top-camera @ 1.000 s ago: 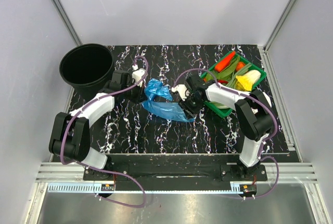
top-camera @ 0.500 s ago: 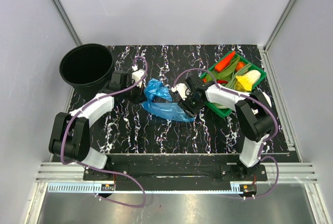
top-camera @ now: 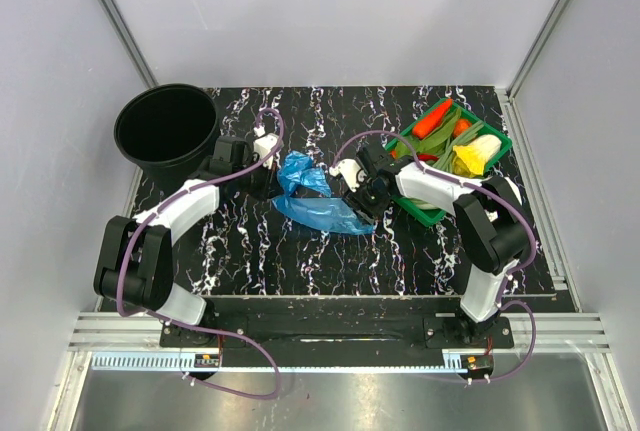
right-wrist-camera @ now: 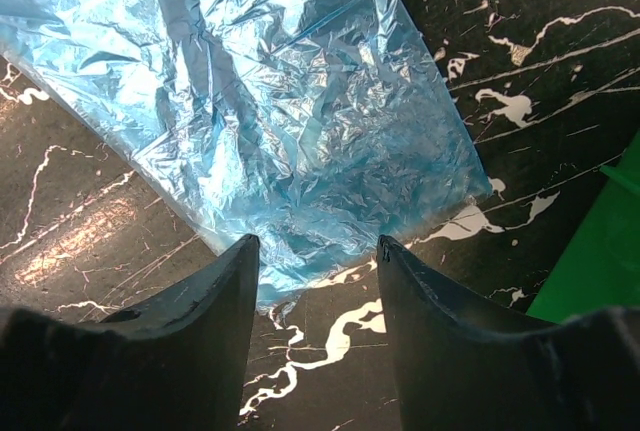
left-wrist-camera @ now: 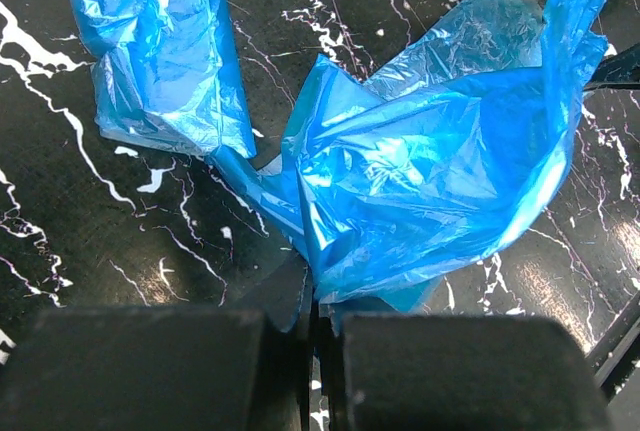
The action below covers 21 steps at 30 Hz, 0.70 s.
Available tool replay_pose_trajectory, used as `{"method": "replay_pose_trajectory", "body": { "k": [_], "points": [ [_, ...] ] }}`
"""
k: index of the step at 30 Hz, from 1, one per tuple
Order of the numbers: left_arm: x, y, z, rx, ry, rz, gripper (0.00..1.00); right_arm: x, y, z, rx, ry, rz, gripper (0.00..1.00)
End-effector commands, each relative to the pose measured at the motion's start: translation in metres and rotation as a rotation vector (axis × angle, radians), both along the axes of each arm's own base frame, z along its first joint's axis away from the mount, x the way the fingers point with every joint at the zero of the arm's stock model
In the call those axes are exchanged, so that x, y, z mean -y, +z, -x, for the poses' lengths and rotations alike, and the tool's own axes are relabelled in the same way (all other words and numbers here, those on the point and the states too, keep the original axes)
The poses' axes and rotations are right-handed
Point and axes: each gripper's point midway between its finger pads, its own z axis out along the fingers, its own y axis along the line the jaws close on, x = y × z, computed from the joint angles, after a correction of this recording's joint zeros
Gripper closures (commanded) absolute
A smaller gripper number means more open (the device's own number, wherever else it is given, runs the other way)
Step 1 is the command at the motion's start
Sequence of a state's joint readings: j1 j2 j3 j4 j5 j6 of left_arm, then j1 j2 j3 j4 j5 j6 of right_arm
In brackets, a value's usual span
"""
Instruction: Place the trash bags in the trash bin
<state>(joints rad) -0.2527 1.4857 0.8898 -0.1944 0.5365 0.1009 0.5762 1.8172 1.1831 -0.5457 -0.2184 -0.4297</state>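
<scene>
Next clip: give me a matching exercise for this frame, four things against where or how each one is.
Things:
1. trash bin
2. trash bags
3. green tray
4. left gripper

Places or states:
A. shut, pinching thin film
B. far right, vegetables inside
C. far left corner
D. in the middle of the table

Pairs: 1-C, 2-D, 3-B, 4-A.

Top looks down; wrist views (close) share trash bags (right-wrist-camera: 300,101).
</scene>
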Motion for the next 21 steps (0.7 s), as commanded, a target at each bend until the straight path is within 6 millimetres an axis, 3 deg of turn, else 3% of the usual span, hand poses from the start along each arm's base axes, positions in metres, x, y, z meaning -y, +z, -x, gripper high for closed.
{"method": "replay_pose_trajectory", "body": {
  "k": [1,11,21],
  "points": [
    [0.003,0.011,-0.002,0.033,-0.027,0.03,1.0,-0.004,0.0,-0.005,0.028,0.009,0.0,0.44],
    [0.004,0.01,-0.002,0.026,-0.031,0.036,1.0,0.001,-0.017,-0.003,0.009,0.007,0.035,0.48],
    [0.005,0.01,0.0,0.021,-0.036,0.043,1.0,-0.002,-0.01,-0.004,0.02,0.004,0.02,0.68]
  ]
}}
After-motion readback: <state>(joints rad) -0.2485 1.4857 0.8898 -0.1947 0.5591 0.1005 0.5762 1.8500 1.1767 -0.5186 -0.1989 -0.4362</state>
